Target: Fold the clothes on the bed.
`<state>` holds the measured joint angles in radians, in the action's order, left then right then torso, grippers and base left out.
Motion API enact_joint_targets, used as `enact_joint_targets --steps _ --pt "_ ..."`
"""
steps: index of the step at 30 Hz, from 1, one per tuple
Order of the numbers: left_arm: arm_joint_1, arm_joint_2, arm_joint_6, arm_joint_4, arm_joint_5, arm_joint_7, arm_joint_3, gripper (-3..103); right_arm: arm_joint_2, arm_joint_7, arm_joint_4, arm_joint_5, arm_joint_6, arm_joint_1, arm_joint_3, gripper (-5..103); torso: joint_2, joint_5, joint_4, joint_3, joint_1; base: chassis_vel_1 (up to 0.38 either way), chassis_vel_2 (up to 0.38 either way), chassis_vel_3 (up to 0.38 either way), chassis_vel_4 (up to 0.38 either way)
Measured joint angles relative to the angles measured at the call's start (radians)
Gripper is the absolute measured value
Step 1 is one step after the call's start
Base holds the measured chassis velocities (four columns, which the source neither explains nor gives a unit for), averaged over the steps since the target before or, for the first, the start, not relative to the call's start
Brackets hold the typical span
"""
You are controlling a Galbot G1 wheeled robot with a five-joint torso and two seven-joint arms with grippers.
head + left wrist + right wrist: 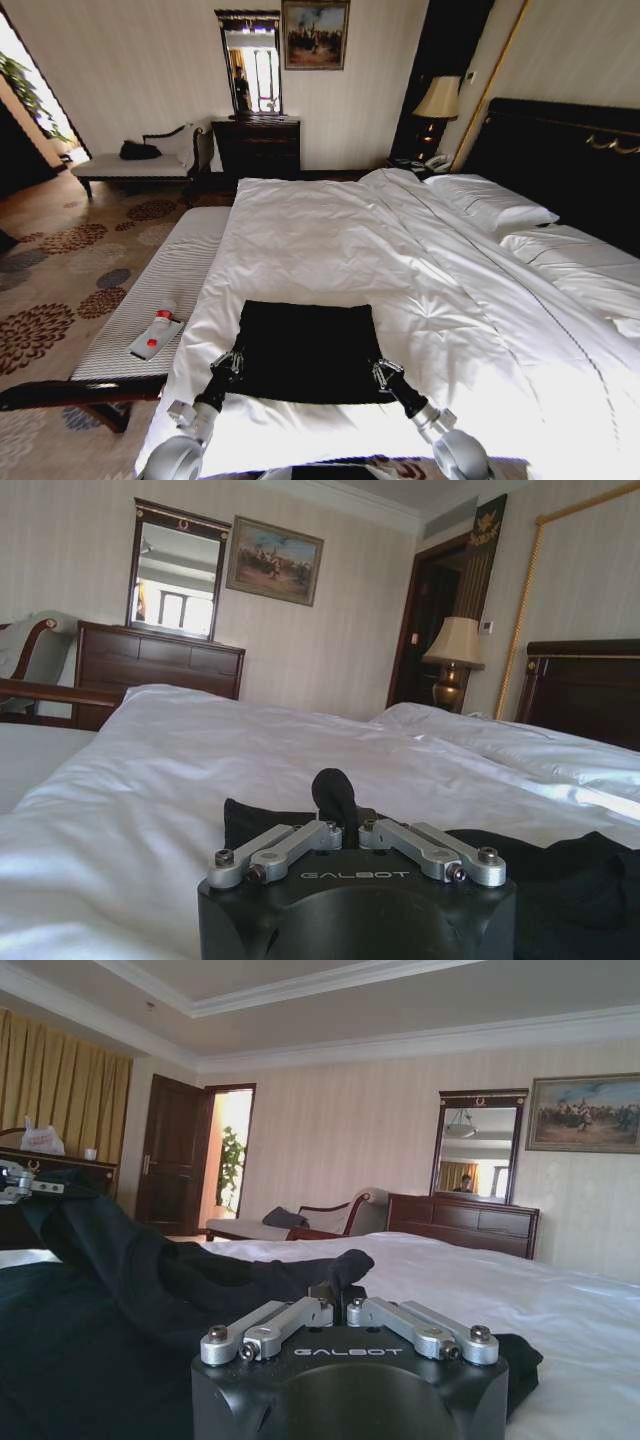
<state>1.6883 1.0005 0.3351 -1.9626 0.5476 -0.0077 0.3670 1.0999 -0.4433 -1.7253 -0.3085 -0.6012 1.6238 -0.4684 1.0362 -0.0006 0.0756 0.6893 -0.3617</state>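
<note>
The clothes [305, 350], a black T-shirt, lie as a dark rectangle near the foot of the bed [330, 230] on its white duvet. My left gripper [230, 362] is shut on the shirt's near left corner. In the left wrist view a tuft of black fabric [335, 792] sticks up between the shut fingers of the left gripper [348, 830]. My right gripper [386, 374] is shut on the near right corner. The right wrist view shows the right gripper [335, 1305] pinching the cloth, and the shirt [100, 1290] rising in a ridge toward the other gripper.
A grey striped bench [170, 290] runs along the bed's left side with a red-and-white packet [155, 335] on it. Pillows [490, 205] and the dark headboard [570, 160] are at the far right. A chaise [140, 165], dresser [257, 145] and lamp [437, 100] line the back wall.
</note>
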Motion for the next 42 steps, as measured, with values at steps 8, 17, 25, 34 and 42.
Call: enact_joint_targets --steps 8,17,25,34,42 --pt "-0.002 -0.001 0.003 0.003 -0.014 -0.011 -0.004 -1 0.006 -0.011 0.017 0.011 -0.006 -0.001 0.002 4 0.000 0.0000 0.0000 0.000 0.000 0.000 0.000 0.000 0.000" --pt "0.035 -0.008 0.027 0.004 -0.100 0.000 0.012 30 0.004 -0.073 0.004 0.000 -0.018 0.021 -0.019 37 0.000 0.0000 0.0000 0.000 0.000 0.000 0.000 0.000 0.000" --pt "0.136 -0.006 0.083 -0.026 -0.199 0.037 0.050 62 0.025 -0.114 -0.021 -0.021 -0.045 0.089 -0.059 63 0.000 0.0000 -0.0001 0.000 0.000 0.000 0.000 0.000 0.000" --pt "0.214 0.013 0.074 -0.110 -0.099 0.044 0.153 89 0.003 -0.084 -0.126 -0.112 0.028 0.165 -0.134 95 0.000 -0.0001 0.0000 0.000 0.000 0.000 0.000 0.000 0.000" --pt "-0.007 -0.041 -0.025 -0.085 0.017 -0.069 0.157 100 -0.114 0.189 -0.210 -0.216 0.313 0.054 -0.143 100 0.000 -0.0001 0.0003 0.000 0.000 0.000 0.000 0.000 0.000"
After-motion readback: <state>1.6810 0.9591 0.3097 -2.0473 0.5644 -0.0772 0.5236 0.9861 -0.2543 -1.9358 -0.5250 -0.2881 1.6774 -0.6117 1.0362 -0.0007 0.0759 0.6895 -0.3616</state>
